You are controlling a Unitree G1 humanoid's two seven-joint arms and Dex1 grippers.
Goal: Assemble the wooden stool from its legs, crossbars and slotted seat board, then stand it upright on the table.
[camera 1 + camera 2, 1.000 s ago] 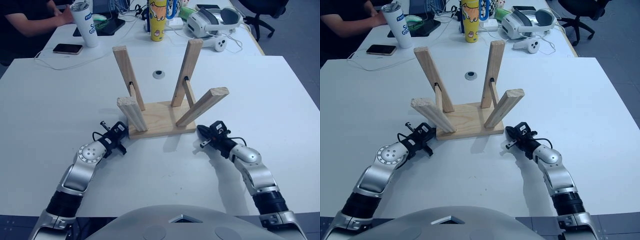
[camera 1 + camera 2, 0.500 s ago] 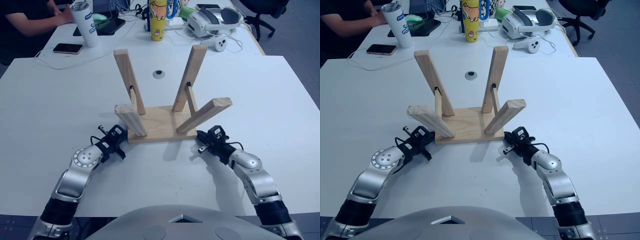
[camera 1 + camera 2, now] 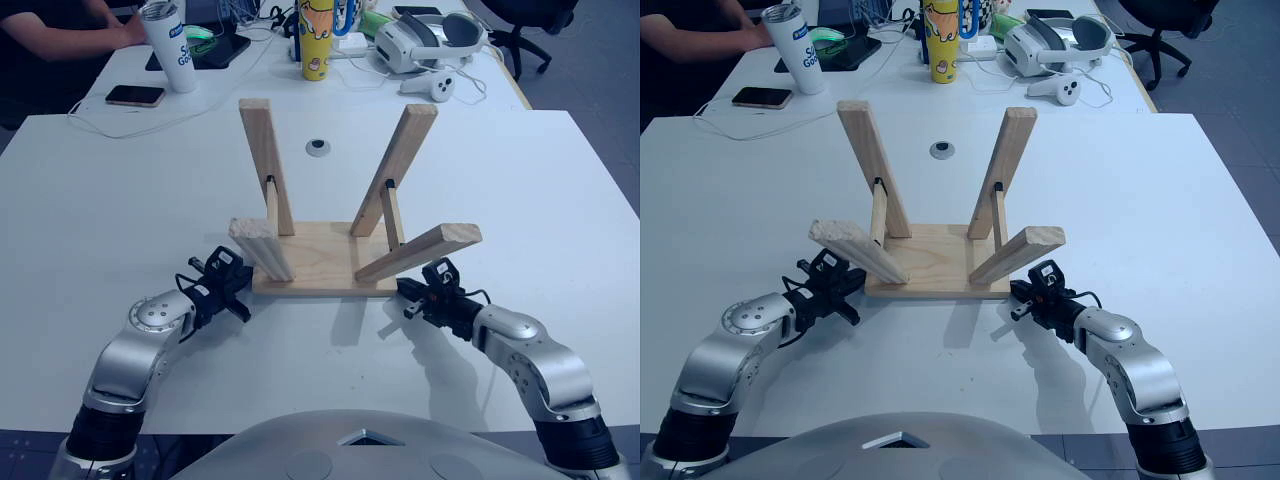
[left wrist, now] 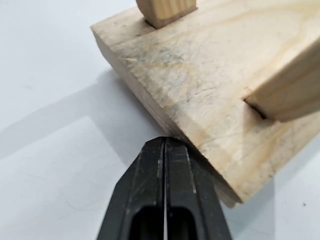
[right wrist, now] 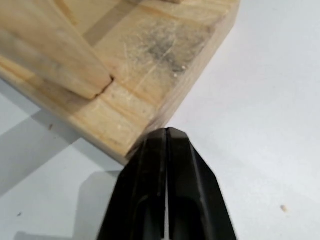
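The wooden stool lies upside down on the white table (image 3: pixel 520 190), its seat board (image 3: pixel 318 262) flat and its legs pointing up. Two far legs (image 3: pixel 262 160) (image 3: pixel 398 165) stand steep, and two near legs (image 3: pixel 258 248) (image 3: pixel 425 250) lean out toward me. Thin crossbars (image 3: pixel 272 205) run between the legs on each side. My left gripper (image 3: pixel 238 287) is shut, its tip against the board's near left corner (image 4: pixel 210 85). At the near right corner (image 5: pixel 150 55) my right gripper (image 3: pixel 402 292) is shut too, tip touching the edge.
A round grommet hole (image 3: pixel 317 148) sits in the table behind the stool. On the desk beyond stand a white tumbler (image 3: pixel 168 45), a phone (image 3: pixel 135 96), a yellow cup (image 3: pixel 316 38) and a white headset (image 3: pixel 430 35) with its controller (image 3: pixel 424 86).
The stool has slid toward me and turned a little, its near right leg swinging right. Both shut grippers have drawn nearer with it, staying at the board's corners.
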